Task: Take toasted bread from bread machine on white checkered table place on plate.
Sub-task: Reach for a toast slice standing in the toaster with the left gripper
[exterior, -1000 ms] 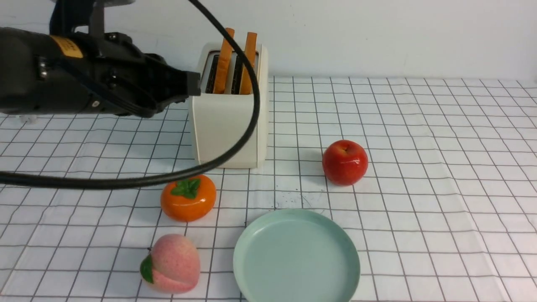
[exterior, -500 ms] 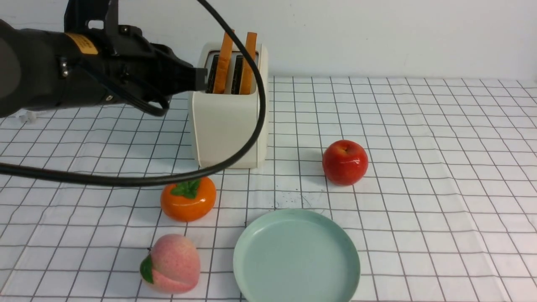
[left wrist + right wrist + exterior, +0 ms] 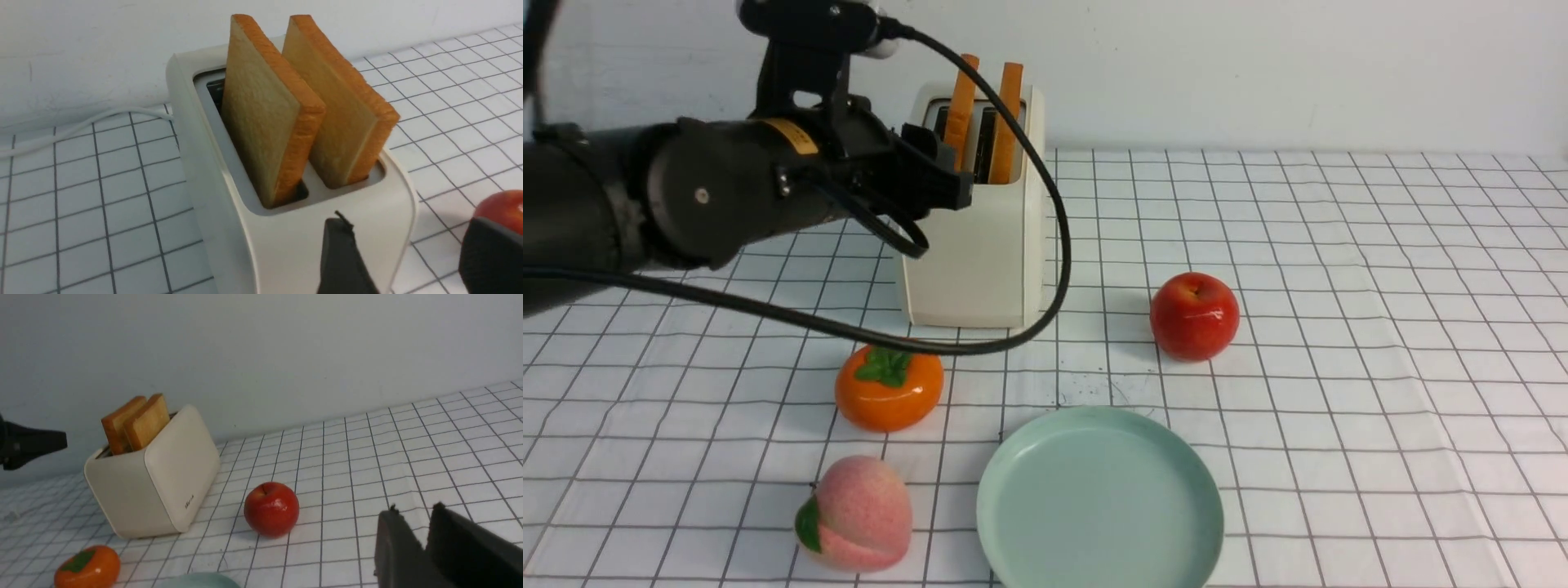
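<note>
The cream-white bread machine (image 3: 968,245) stands at the back of the white checkered table (image 3: 1339,327). Two slices of toasted bread (image 3: 961,106) stand upright in its slots, side by side. In the left wrist view the toasted bread (image 3: 265,122) sticks well out of the bread machine (image 3: 286,245). My left gripper (image 3: 947,175) is open and empty, level with the machine's top at its near end, just short of the slices; it also shows in the left wrist view (image 3: 408,222). The mint-green plate (image 3: 1098,498) lies empty at the front. My right gripper (image 3: 414,514) is shut, empty, high over the table.
A red apple (image 3: 1194,317) sits right of the bread machine. An orange persimmon (image 3: 889,395) and a pink peach (image 3: 854,513) lie left of the plate. My left arm's black cable (image 3: 1045,269) loops in front of the machine. A white cord (image 3: 81,126) runs behind it.
My left arm has swung right and forward, bringing its gripper from the machine's left side to the near end of its top. Toast, plate and fruits have not moved.
</note>
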`<action>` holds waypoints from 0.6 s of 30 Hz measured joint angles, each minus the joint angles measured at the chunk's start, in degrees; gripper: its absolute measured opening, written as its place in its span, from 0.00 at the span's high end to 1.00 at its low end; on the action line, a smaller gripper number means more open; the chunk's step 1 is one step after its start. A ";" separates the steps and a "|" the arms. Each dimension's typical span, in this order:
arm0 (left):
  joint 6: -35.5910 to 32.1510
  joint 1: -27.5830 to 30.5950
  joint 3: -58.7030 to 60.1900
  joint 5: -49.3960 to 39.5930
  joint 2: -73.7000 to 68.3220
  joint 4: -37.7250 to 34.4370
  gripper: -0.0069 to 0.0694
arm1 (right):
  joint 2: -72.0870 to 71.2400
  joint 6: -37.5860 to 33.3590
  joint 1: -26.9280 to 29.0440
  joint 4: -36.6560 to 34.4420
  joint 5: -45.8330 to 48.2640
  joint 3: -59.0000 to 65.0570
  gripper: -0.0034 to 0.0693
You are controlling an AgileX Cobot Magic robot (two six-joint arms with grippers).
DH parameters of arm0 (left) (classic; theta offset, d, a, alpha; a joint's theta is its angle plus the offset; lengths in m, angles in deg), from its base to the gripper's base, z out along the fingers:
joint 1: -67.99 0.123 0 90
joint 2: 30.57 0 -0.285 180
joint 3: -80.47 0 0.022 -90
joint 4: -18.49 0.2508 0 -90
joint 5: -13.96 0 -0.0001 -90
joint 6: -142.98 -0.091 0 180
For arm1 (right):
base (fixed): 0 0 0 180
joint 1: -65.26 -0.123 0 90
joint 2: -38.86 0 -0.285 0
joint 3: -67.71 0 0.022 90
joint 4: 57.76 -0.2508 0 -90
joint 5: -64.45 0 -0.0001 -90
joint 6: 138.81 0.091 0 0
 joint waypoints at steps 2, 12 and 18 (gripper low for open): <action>0.00 0.00 0.00 3.19 -1.65 1.80 0.38 | 1.15 -4.07 0.00 -1.79 3.61 -2.38 0.81; 6.87 0.00 -6.01 6.92 -8.43 9.25 0.38 | 8.58 -29.10 0.00 -27.85 11.66 -6.59 0.84; 7.45 0.00 -13.09 2.97 -12.37 9.43 0.38 | 11.52 -37.86 0.00 -37.49 12.10 -6.77 0.84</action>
